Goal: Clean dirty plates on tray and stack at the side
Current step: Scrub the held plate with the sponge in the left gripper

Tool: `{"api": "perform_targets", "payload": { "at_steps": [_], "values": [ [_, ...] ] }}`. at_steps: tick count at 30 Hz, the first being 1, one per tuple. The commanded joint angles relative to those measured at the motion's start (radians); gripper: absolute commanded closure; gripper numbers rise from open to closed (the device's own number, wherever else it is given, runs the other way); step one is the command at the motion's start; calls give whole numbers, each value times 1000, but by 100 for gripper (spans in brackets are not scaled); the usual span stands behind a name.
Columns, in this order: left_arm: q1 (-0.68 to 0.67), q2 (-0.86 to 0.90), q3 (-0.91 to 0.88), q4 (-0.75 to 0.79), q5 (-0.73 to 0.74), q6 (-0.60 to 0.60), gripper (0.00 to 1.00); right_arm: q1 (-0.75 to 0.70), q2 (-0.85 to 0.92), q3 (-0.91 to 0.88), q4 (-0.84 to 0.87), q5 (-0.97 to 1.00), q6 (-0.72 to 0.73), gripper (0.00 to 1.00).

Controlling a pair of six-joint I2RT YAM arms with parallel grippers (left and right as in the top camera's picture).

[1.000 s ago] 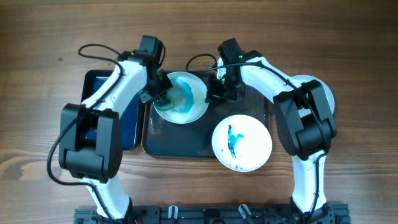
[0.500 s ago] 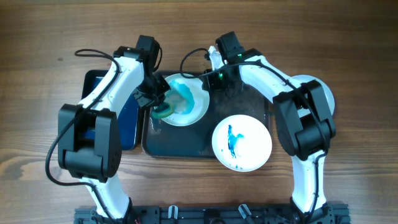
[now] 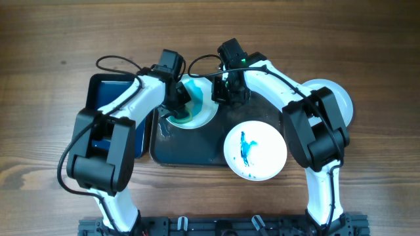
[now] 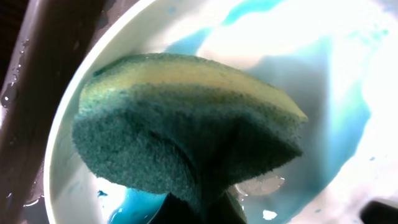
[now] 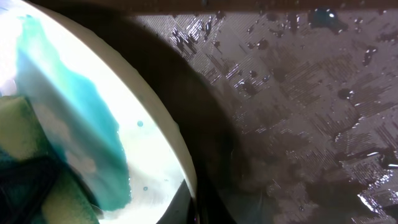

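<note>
A white plate (image 3: 197,108) smeared with teal sits at the tray's back left and shows up close in the left wrist view (image 4: 205,37) and the right wrist view (image 5: 155,168). My left gripper (image 3: 178,98) is shut on a green and yellow sponge (image 4: 180,130) pressed on that plate. My right gripper (image 3: 222,92) is shut on the plate's right rim. A second plate (image 3: 255,149) with a blue streak lies at the front right of the dark grey tray (image 3: 197,151). A third plate (image 3: 341,98) lies on the table at the right, partly hidden by my right arm.
A narrower dark blue tray (image 3: 108,88) lies left of the grey tray, under my left arm. The grey tray's floor (image 5: 298,99) is wet with droplets. Wooden table (image 3: 52,46) surrounds everything.
My left gripper has moved slightly right and toward the front across the plate with the sponge. My right gripper has shifted slightly back along the plate's rim.
</note>
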Motion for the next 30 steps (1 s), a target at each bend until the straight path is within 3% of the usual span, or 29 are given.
{"api": "perform_targets", "payload": {
  "at_steps": [1, 2, 4, 7, 9, 11, 14, 16, 17, 19, 22, 23, 27, 30],
  "values": [
    [-82, 30, -28, -12, -113, 16, 96, -6, 26, -16, -2, 80, 27, 96],
    [-106, 31, -28, -34, -167, -4, 96, -6, 26, -16, 5, 80, 27, 96],
    [-142, 30, -27, -29, -98, 22, 96, -6, 26, -16, 10, 80, 36, 96],
    [-176, 30, -27, 37, 83, 305, 96, -6, 26, -17, 10, 81, 34, 96],
    [-168, 30, -27, 54, 79, 316, 96, -6, 26, -17, 9, 81, 29, 96],
    [-130, 30, -24, 49, -42, 210, 96, -6, 26, -17, 9, 81, 26, 96],
    [-48, 29, -10, -97, -322, -135, 96, -6, 26, -17, 10, 81, 18, 96],
    [-11, 29, -10, -170, -318, -232, 96, -6, 26, -17, 10, 81, 19, 96],
    [-7, 29, -10, -177, -290, -224, 96, -6, 26, -17, 11, 81, 19, 96],
    [-12, 29, -10, -144, -126, -63, 96, -6, 26, -17, 11, 81, 19, 96],
    [-34, 30, -11, 48, 271, 303, 96, -6, 26, -17, 11, 74, 14, 96],
    [-37, 30, -11, 102, 301, 312, 96, -6, 26, -17, 10, 74, 12, 96],
    [-27, 30, -11, 245, 198, 279, 96, -6, 26, -17, 7, 74, 12, 96],
    [-4, 30, -11, 161, -98, 61, 96, -6, 26, -17, 6, 74, 11, 96]
  ]
}}
